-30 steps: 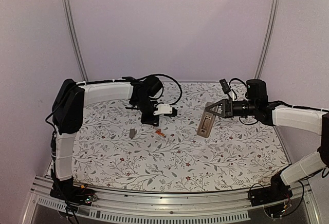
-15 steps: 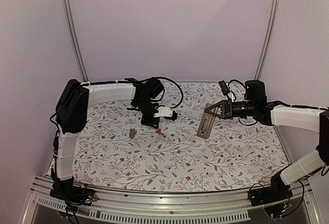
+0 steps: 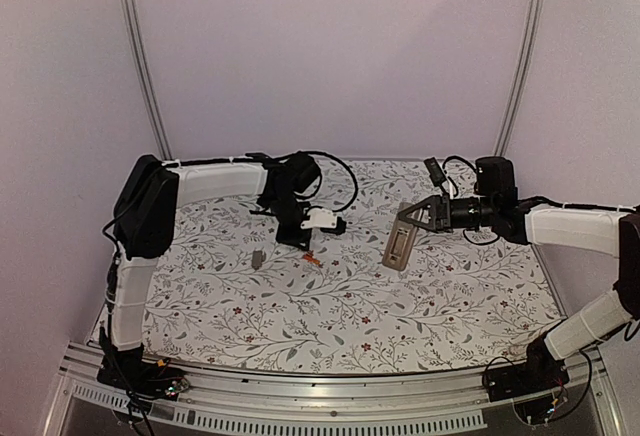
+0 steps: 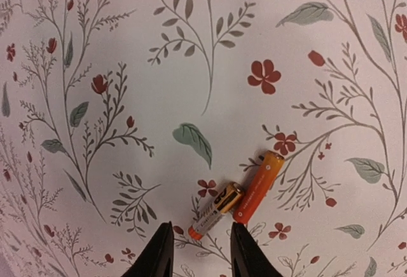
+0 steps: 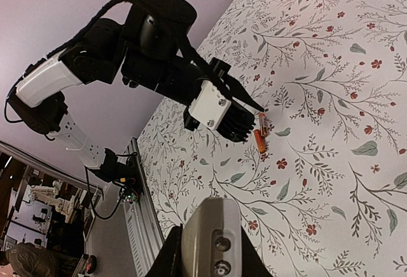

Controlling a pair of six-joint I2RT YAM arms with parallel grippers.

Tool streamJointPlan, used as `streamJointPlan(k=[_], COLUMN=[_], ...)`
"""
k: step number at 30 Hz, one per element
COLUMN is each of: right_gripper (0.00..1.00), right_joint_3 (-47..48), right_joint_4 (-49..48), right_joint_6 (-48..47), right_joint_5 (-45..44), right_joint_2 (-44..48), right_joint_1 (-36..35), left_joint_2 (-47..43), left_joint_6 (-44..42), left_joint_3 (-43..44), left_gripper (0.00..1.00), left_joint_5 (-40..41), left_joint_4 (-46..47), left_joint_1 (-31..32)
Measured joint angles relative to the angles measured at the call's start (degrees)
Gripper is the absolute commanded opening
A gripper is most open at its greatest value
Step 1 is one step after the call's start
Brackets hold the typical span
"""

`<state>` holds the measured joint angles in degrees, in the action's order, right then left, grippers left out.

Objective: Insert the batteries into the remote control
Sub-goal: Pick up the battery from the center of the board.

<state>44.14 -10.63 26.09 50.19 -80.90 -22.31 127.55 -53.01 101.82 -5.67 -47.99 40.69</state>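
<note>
Grey piece [image 3: 258,257]: left of centre, too small to make out.
Left gripper [image 4: 198,253]: only the tips show at the bottom edge, slightly apart, holding nothing.
Batteries [image 4: 240,193]: two lying side by side just above those tips.
Remote [image 3: 399,246]: right of centre, tilted.
Right gripper [image 3: 418,216]: clamped on the remote's upper end.

The remote control [image 5: 210,239] (one end only) runs off the bottom edge; overhead, the batteries [image 3: 312,258] look too small to separate.

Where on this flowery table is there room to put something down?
The near half is bare, this side of the grey piece, batteries and remote control. The middle is crowded: left gripper over the batteries, right gripper holding the remote control.
</note>
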Motion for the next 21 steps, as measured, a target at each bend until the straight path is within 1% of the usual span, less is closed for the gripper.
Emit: streamJointPlan(k=[6, 9, 11, 14, 17, 18, 19, 21], right_gripper=[0.0, 0.0, 0.0, 0.0, 0.0, 0.0, 0.0, 0.0], right_joint_3=[0.0, 0.0, 0.0, 0.0, 0.0, 0.0, 0.0, 0.0], right_joint_4=[-0.17, -0.24, -0.31, -0.39, -0.44, -0.48, -0.5, -0.55], right_joint_6=[0.02, 0.04, 0.04, 0.09, 0.15, 0.22, 0.24, 0.28], right_joint_5=[0.09, 0.13, 0.13, 0.13, 0.09, 0.09, 0.09, 0.11], right_joint_2=[-0.17, -0.17, -0.17, -0.17, -0.17, -0.17, -0.15, -0.15], right_joint_1=[0.13, 0.31, 0.37, 0.68, 1.16, 1.36, 1.49, 1.75], left_joint_2=[-0.87, -1.46, -1.79, -3.45, -7.93, -10.29, -13.14, -18.64], left_joint_6=[3.48, 8.17, 13.51, 23.12, 32.57, 35.76, 38.8, 43.52], left_joint_3=[-1.09, -1.31, -1.25, -1.55, -3.61, -5.16, -6.95, -10.27], left_gripper=[0.38, 0.44, 0.48, 0.5, 0.57, 0.61, 0.69, 0.88], left_joint_5=[-0.44, 0.57, 1.7, 3.87, 5.86, 6.49, 7.34, 8.66], left_joint_4=[0.63, 1.05, 1.86, 3.04, 5.29, 6.4, 7.67, 10.38], left_joint_1=[-0.11, -0.11, -0.13, -0.15, -0.13, 0.07, 0.31, 0.63])
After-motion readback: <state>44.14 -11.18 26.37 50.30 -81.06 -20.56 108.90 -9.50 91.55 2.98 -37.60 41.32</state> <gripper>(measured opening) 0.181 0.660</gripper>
